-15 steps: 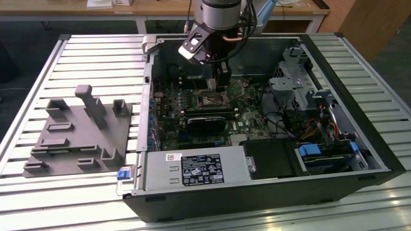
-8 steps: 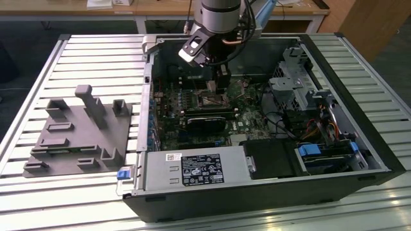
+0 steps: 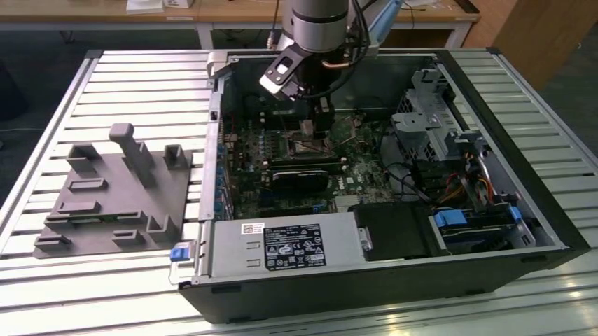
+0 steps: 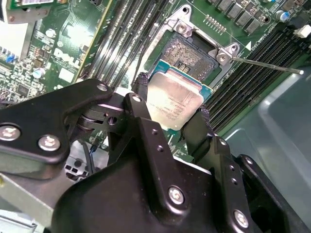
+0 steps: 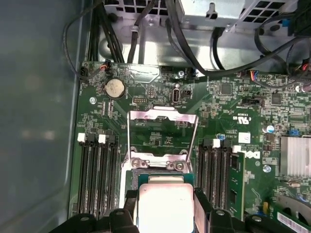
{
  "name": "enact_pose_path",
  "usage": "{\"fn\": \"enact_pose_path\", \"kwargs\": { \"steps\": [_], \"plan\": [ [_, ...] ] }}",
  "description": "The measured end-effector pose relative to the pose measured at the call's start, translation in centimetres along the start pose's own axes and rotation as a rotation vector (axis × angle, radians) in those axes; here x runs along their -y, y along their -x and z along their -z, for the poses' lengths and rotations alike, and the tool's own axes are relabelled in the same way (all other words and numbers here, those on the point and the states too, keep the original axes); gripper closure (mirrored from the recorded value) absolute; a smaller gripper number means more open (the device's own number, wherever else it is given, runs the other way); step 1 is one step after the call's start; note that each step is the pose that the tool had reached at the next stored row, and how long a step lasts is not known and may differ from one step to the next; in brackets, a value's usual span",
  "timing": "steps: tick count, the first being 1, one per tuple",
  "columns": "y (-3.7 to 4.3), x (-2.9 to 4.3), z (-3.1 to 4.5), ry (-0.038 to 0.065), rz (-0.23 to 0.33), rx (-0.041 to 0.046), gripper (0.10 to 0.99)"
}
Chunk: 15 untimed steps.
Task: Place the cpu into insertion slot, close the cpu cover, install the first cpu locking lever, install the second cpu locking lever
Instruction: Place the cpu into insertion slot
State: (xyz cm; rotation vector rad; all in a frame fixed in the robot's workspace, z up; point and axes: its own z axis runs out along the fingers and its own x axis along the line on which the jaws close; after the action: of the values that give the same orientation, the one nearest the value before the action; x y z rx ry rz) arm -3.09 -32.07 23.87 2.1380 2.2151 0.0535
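Fingers [image 4: 200,128] are clamped on the cpu [image 4: 175,102], one black pad on each of two opposite edges, with the dull grey metal top facing up. In the second wrist view the chip hangs just beside the insertion slot [image 4: 187,51], and its far edge overlaps the slot's near rim. Whether it touches the slot cannot be told. The slot is uncovered, its dark contact field bare inside the silver rim. A thin metal rod [image 4: 265,64] runs outward from one corner of the slot.

In the first wrist view the cpu [image 5: 165,206] sits between the fingers [image 5: 201,204] on the near side of the insertion slot [image 5: 150,167]. The cpu cover [image 5: 163,115] is swung open on the slot's far side, and green board shows through its square window. Long black memory slots [image 5: 97,174] flank the insertion slot on both sides, and a coin battery [image 5: 115,89] lies beyond the cover.

In the exterior view the arm [image 3: 318,21] reaches down into the open computer case [image 3: 523,231], ending right above the insertion slot [image 3: 311,143]. The case lies on a slatted desk [image 3: 140,77]. A grey fixture [image 3: 112,189] stands well apart from the slot, outside the case.
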Motion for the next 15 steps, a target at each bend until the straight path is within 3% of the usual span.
{"fn": "enact_pose_path", "kwargs": {
  "steps": [15],
  "plan": [
    [-0.38,0.56,-1.82,-0.001,-0.033,0.0022,0.549]
  ]
}}
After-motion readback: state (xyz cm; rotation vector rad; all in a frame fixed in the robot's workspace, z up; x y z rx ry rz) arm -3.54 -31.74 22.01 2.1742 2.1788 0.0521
